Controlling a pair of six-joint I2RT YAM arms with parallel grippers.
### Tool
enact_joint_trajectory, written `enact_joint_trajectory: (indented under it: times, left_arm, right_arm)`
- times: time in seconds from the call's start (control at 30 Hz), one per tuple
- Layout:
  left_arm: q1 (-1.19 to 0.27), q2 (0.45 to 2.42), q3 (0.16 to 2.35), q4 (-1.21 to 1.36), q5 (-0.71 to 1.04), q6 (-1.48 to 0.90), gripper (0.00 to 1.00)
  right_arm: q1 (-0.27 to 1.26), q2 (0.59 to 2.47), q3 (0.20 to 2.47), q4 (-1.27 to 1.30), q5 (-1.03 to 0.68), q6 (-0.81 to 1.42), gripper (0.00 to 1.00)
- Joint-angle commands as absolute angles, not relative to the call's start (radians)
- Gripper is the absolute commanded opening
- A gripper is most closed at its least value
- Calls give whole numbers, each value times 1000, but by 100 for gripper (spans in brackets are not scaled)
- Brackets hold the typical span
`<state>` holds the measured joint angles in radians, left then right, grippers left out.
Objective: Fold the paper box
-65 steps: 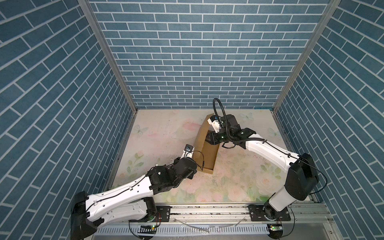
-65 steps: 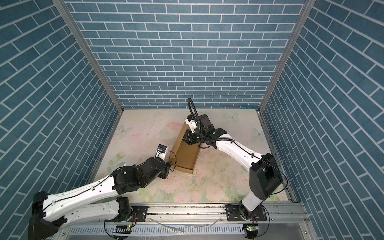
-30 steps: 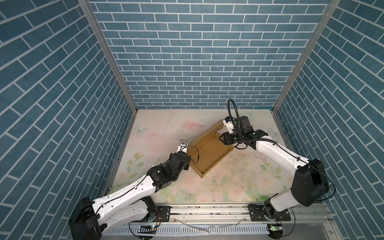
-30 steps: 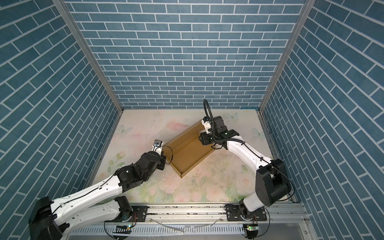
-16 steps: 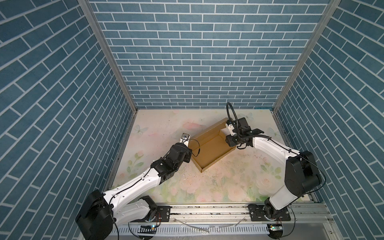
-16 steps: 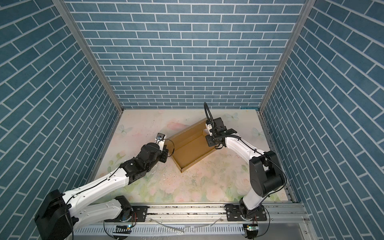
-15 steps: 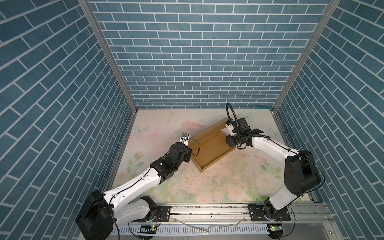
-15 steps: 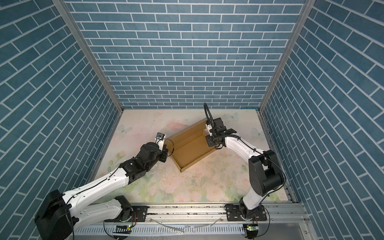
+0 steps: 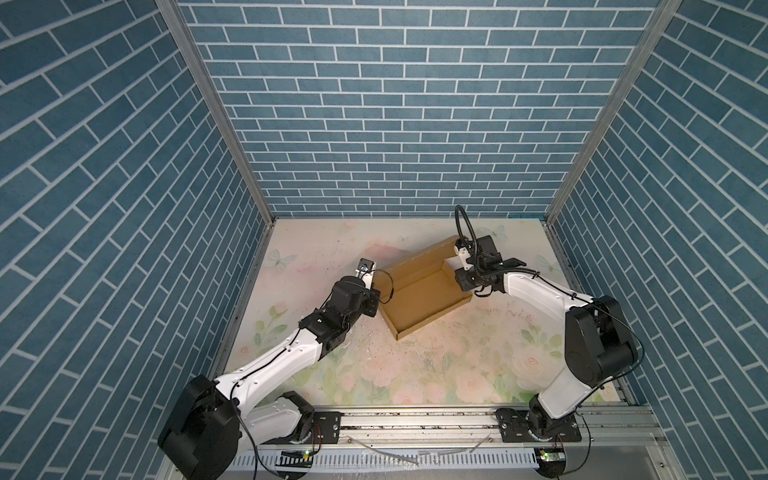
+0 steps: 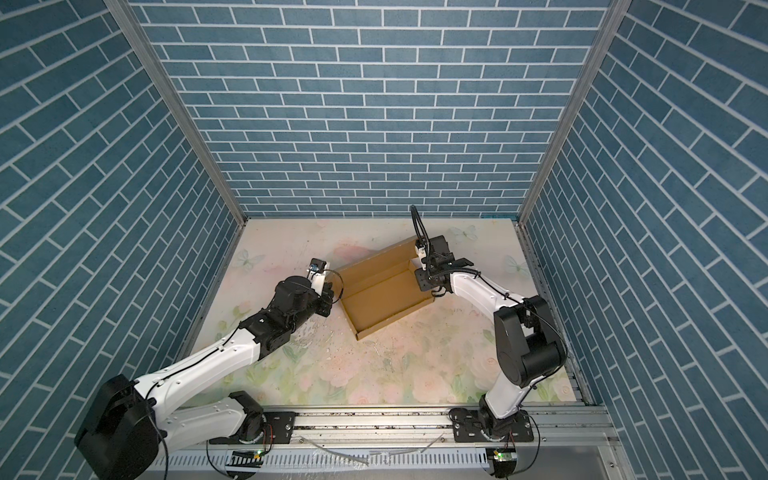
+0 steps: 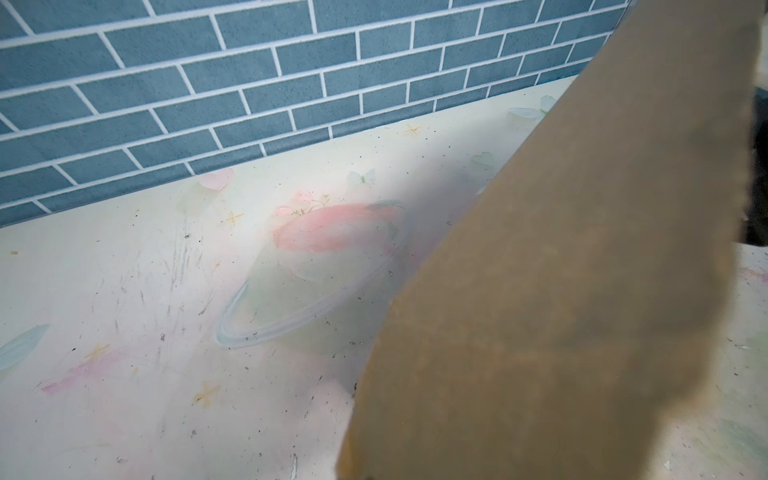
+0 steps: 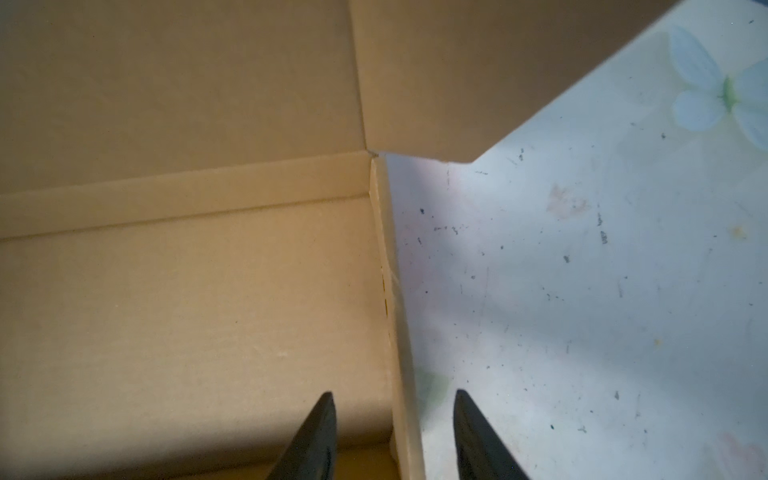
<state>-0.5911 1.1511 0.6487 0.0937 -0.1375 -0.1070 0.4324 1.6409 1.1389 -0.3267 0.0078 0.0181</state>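
Two pincers are flanking the paper box, lying open on the counter. I'm seeing the left pincer closed at its left wall, the right pincer straddling the right wall, half open.
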Motion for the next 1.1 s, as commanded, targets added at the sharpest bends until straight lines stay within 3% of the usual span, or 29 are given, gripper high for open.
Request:
enact_joint_trajectory:
  times: [0.0, 0.13, 0.57, 1.07]
  left_arm:
    - [-560, 1165, 673, 123, -78, -87, 0]
    - [-531, 1172, 667, 135, -40, -88, 0]
    - [-442, 1214, 685, 167, 118, -87, 0]
    - [-416, 1281, 742, 178, 165, -93, 0]
  right_arm:
    - [387, 1568, 1103, -265, -40, -11, 50]
    - [338, 1556, 1110, -223, -81, -16, 53]
    - [200, 1609, 1132, -4, -461, -23, 56]
    - [201, 1638, 1172, -53, -545, -57, 56]
